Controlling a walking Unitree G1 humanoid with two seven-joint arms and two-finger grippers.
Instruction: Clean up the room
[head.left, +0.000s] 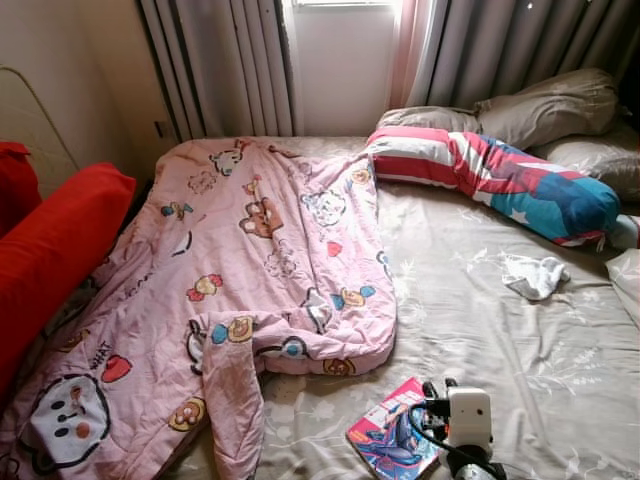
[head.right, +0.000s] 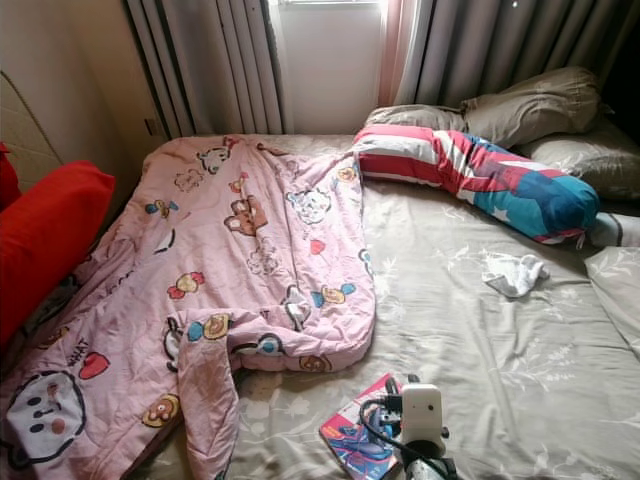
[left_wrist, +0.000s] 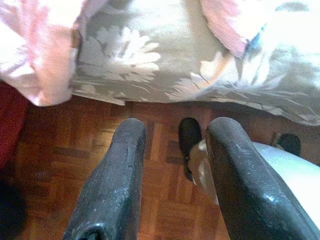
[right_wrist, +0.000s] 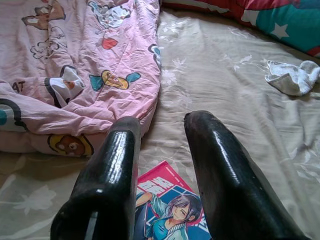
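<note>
- Right pincer (right_wrist: 162, 170) is hovering low over the near edge of the bed (head.left: 480, 340), fingers parted w/ a clear gap, gripping nothing — it's sitting just above a comic book (head.left: 390, 440).
- Comic book is lying flat on the beige floral sheet, just beside the near corner of the pink cartoon blanket (head.left: 240, 270), not touching it as far as can be told.
- Blanket is sprawling over the left half of the bed, one corner hanging off the near edge.
- White sock (head.left: 533, 275) is lying crumpled on the sheet, well apart from the book, near the striped bolster pillow (head.left: 500, 175).
- Grey pillows (head.left: 550, 110) are piling up by the curtains; red cushion (head.left: 50, 250) is sitting at the bed's left side.
- Left pincer (left_wrist: 172, 180) is hanging over the wood floor (left_wrist: 55, 165) beside the bed edge, fingers apart, empty.
</note>
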